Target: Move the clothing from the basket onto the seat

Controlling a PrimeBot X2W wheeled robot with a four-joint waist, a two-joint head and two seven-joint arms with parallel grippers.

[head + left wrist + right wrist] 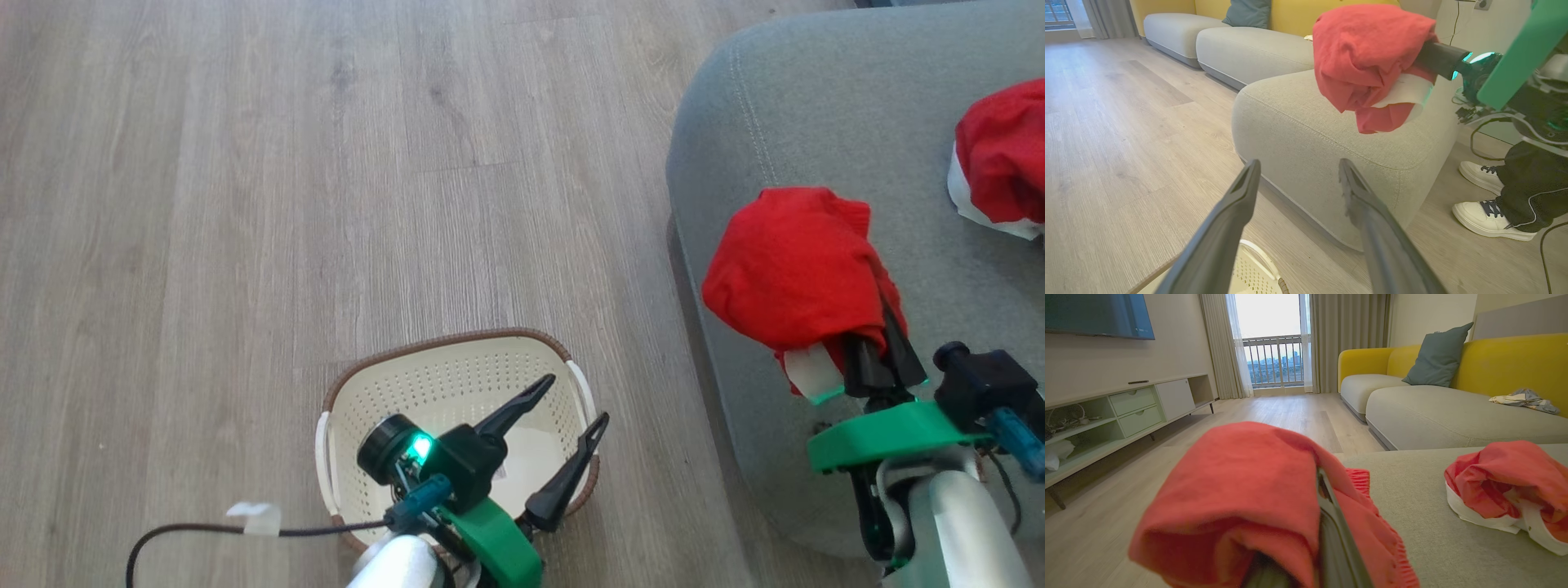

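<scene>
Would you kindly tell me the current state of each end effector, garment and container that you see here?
left end effector: open, empty, above the basket.
right end effector: shut on the held red garment.
held red garment: bunched, gripped, over the corner of the seat.
second red garment: crumpled, lying loose on the seat.
basket: upright on the floor, no clothing in the part that shows.
seat: carries the second red garment.

Basket [424, 384] on the floor [245, 245] at near left, seat [816, 106] at right.
The left gripper [575, 398] hangs over the basket. The held garment [788, 261] hangs from the right gripper [882, 347] above the seat's near left edge. A second garment [1000, 159] lies on the seat, farther right.
</scene>
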